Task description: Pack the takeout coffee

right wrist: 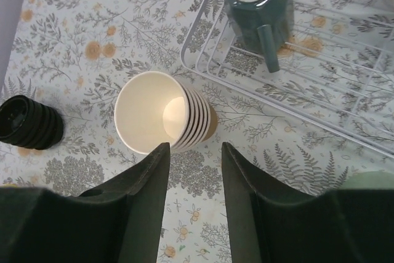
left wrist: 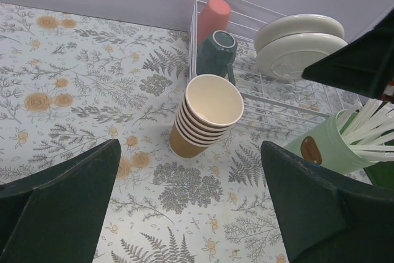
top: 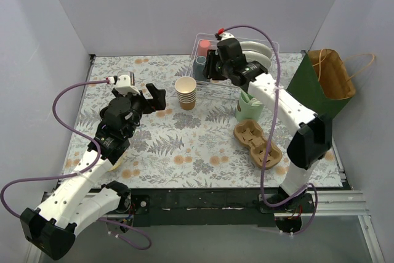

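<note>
Packing not begun | takeout coffee: no lidded cup seen in any view | paper bag (top: 329,81) ×1, open at right edge of table (top: 160,146) | lidless cup stack (top: 185,92) ×1, about six cups | black lid stack (right wrist: 28,121) ×1 | pulp cup carrier (top: 257,143) ×1 | left claw (left wrist: 191,201) spread wide, empty | right claw (right wrist: 194,170) narrowly parted, empty

Your floral table (top: 184,152) carries cups (top: 185,92) mid-frame, rack (left wrist: 277,106) above them, holder (top: 249,108) and carrier (top: 257,145) right of centre, bag (top: 323,84) far right.
</note>
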